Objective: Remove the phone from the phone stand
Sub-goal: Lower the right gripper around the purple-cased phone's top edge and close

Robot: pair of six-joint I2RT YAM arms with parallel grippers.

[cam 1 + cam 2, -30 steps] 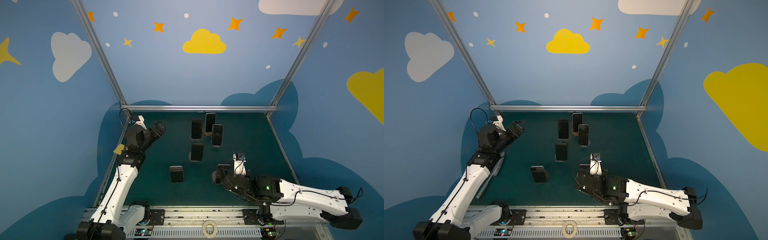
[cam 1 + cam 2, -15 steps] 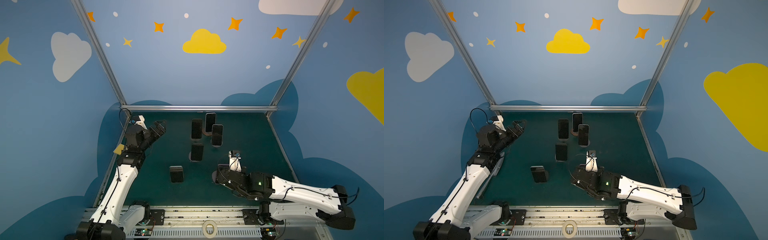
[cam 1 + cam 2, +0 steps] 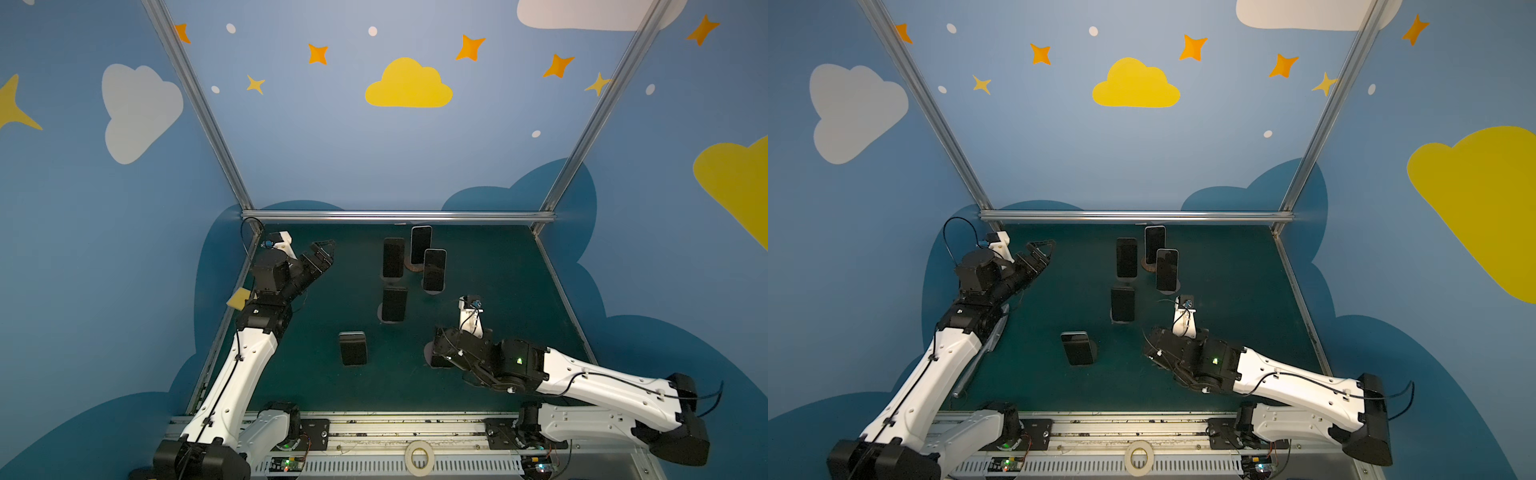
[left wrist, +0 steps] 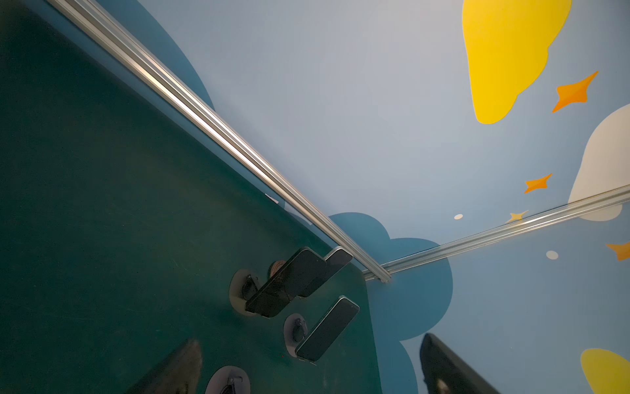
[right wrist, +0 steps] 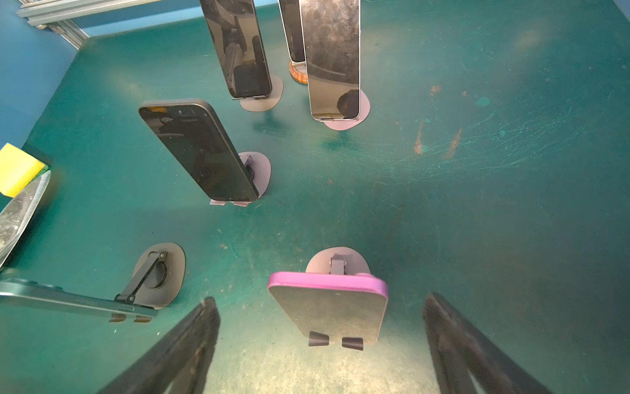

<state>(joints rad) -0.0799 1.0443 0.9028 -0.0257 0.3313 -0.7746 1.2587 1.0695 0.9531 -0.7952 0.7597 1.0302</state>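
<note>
The right gripper (image 5: pixel 320 344) has advanced, jaws spread wide, to straddle the pink-cased phone (image 5: pixel 329 307) on its stand (image 5: pixel 335 261). Phone not yet gripped. The left gripper (image 3: pixel 322 253) remains raised far left, jaws apart, empty.

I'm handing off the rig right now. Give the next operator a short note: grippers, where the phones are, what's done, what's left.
Right gripper: open, low over the green mat, its fingers either side of the pink-cased phone, not touching it. That phone sits on its grey stand.
Left gripper: open, empty, raised near the mat's far left corner.
The other five dark phones, such as the black tilted phone, also sit on stands.
Done: the approach only; no phone is off a stand.
Left: close on the pink-cased phone, lift it clear, set it down.
</note>
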